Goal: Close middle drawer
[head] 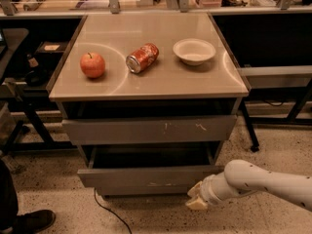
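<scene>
Middle drawer (146, 176): lower centre of frame, standing open, pulled out of the cabinet toward the bottom of the frame. Its dark interior shows as a band behind the plain grey front. Above it, the scratched drawer front (148, 129) sits further back, closer to flush under the counter (146, 84).

Hand (196, 202): lower right of centre, at the end of the white arm (265, 183) that comes in from the right edge. It is partly open; I cannot tell whether it is moving, so don't assume either way. It carries nothing that shows.

The relation that counts:
- The drawer front's long axis runs left to right across the frame.
- The hand lies just below the front's right-hand part, off the front's middle.
- From the hand, the front lies up and to the left. Contact cannot be read; at most they are just beside each other.

Judgement: the closing push has to go up-frame, square to that long axis. You would likely do best to raise the hand onto the front and bring it leftward toward the middle first. A push at the right end could skew the drawer in its runners.

Apple (92, 65), can (142, 58) and bowl (194, 51) rest on the counter, well away from the hand.
</scene>
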Motion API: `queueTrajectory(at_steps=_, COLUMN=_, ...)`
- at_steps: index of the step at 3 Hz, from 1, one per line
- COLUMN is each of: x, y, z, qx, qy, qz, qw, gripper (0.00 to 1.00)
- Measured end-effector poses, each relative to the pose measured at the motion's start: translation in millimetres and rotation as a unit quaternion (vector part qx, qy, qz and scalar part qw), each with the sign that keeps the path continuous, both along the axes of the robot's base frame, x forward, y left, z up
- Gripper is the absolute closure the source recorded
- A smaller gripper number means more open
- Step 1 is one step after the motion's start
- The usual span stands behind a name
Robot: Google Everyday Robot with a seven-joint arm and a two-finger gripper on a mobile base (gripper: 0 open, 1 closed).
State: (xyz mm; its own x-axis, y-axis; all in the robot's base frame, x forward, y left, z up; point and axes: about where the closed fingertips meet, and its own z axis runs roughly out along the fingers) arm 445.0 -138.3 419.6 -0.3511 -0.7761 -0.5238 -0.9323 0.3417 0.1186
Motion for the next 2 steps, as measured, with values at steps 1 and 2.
queueTrajectory(at_steps=1, x=0, y=0, z=0, qx=0.000, qy=0.000, qz=0.000, qw=1.0000, gripper=0.82)
queueTrajectory(at_steps=2, x=13, y=8, z=4, qx=0.005, qy=-0.014, qz=0.014, qw=0.9998, gripper=1.00)
